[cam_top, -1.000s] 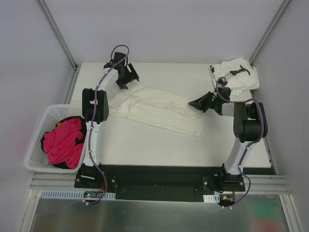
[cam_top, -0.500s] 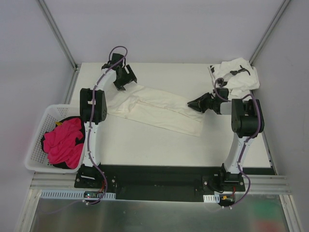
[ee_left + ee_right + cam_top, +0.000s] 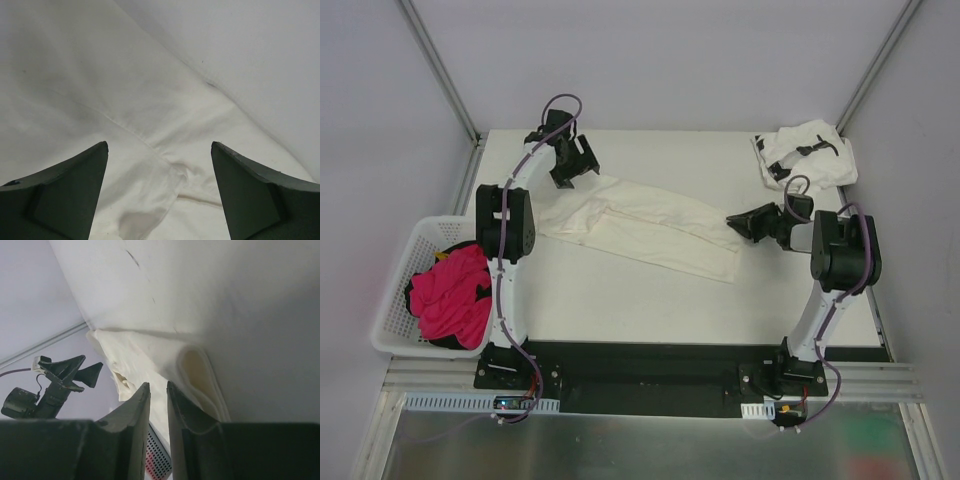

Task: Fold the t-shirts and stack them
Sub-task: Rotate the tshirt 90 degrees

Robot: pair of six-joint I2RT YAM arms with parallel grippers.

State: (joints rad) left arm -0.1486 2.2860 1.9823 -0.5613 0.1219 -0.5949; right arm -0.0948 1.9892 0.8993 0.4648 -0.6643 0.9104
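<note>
Two shirts are on the table [image 3: 620, 305], and only one has been folded and set aside so far. Nearest, off the table's left edge, a white basket [image 3: 398, 280] is seen with a pink cloth [image 3: 445, 295] heaped in it; neither is touched by an arm.

Further in, the cream-white t-shirt [image 3: 650, 225] is laid as a long, narrow band slanting from the left side toward the right. Its right end is doubled over on itself, as is shown in the right wrist view. Just beside that end the right gripper [image 3: 732, 218] is held low, with its fingers a narrow slit apart and nothing between them. A second ago those fingers were pressed together at the cloth's end. Since then they have been parted and the arm has been drawn back to the right, so that the cloth is now clear of them. The band itself has not been shifted by the release.

Beyond, over the band's far left end, the left gripper [image 3: 578, 165] is hung with its fingers spread wide and empty, cloth lying below them; it has been carried only slightly leftward. Farthest, in the far right corner, the printed t-shirt [image 3: 805, 150] is left folded.

A lengthwise fold is judged to have been finished and let go. Cross folds on the band appear to remain, and the stacking has not been begun.
</note>
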